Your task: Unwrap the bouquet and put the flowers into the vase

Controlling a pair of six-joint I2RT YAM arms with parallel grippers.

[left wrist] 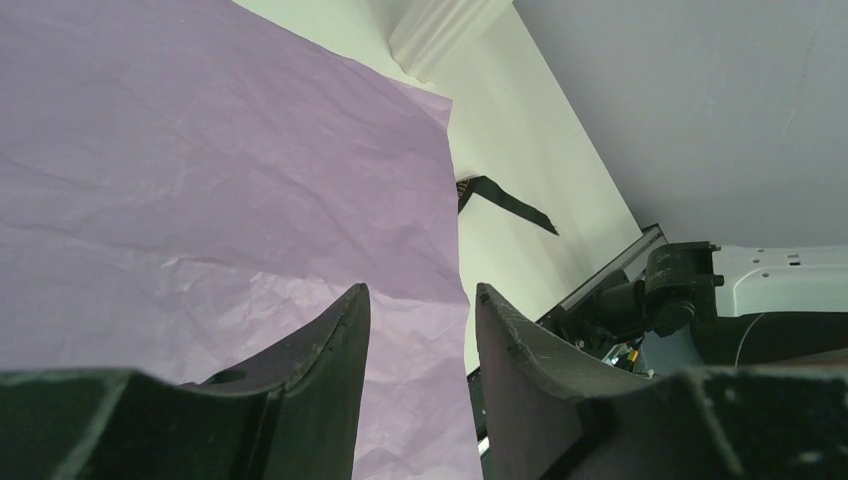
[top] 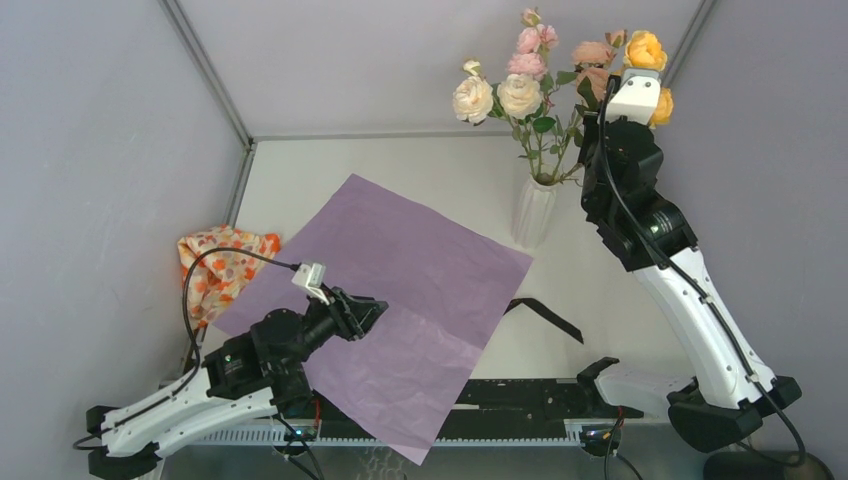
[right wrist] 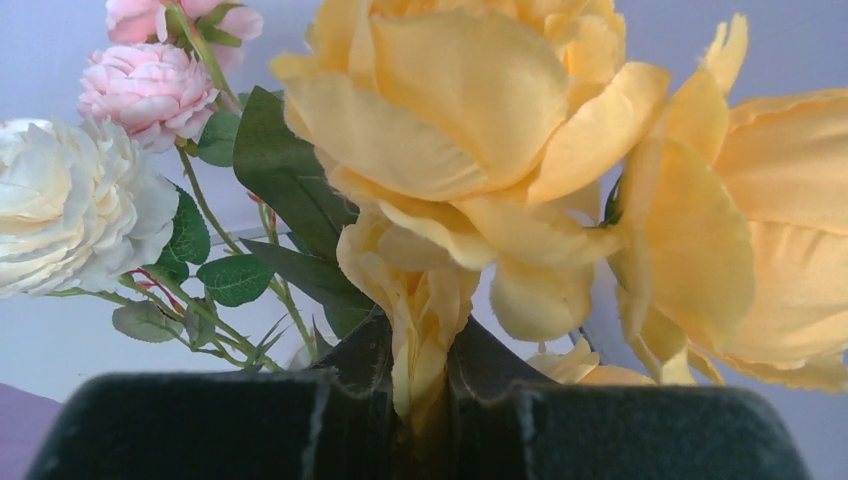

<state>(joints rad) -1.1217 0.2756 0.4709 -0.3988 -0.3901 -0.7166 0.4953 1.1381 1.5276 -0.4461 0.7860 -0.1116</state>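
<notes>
clenching yellow-orange fabric rose (right wrist: 460, 110) in right gripper (right wrist: 420, 342): ease it down into ribbed white vase (top: 533, 212) below, release slowly.

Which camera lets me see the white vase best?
The top external view: the vase shows there from top to bottom, with the flowers in its mouth. The left wrist view catches only its ribbed foot at the top edge. The right wrist view is filled with flowers; no vase shows clearly.
</notes>
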